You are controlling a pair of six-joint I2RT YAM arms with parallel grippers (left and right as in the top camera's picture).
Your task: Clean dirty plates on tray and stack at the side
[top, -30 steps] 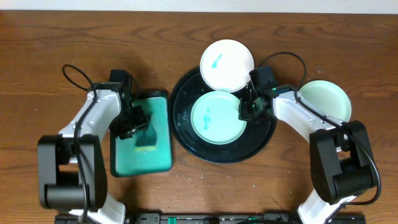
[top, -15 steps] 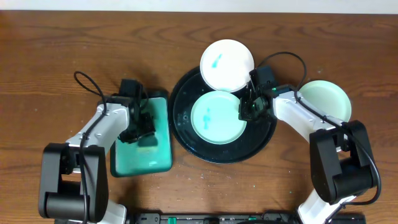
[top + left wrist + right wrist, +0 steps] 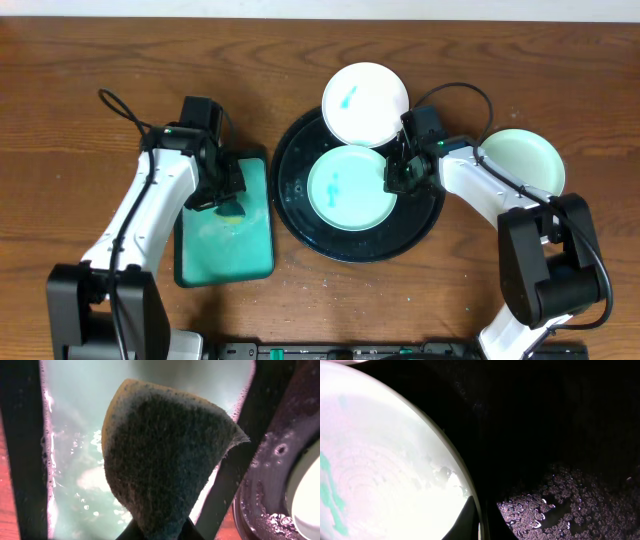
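Observation:
A round black tray (image 3: pixel 300 190) holds a mint plate (image 3: pixel 345 188) with a teal smear. A white plate (image 3: pixel 365 102) with a teal smear leans over the tray's far rim. A second mint plate (image 3: pixel 525 160) lies on the table at the right. My right gripper (image 3: pixel 393 180) is shut on the right rim of the mint plate (image 3: pixel 385 470) on the tray (image 3: pixel 560 435). My left gripper (image 3: pixel 228 200) is shut on a dark sponge (image 3: pixel 165 455) and holds it above the teal rectangular tray (image 3: pixel 80 425).
The teal rectangular tray (image 3: pixel 225 245) lies left of the black tray with soapy water in it. The black tray's floor is wet with foam (image 3: pixel 555 505). Arm cables loop above both arms.
My left gripper has lifted the sponge off the teal tray and shifted slightly forward. The right arm and the plates have not moved.

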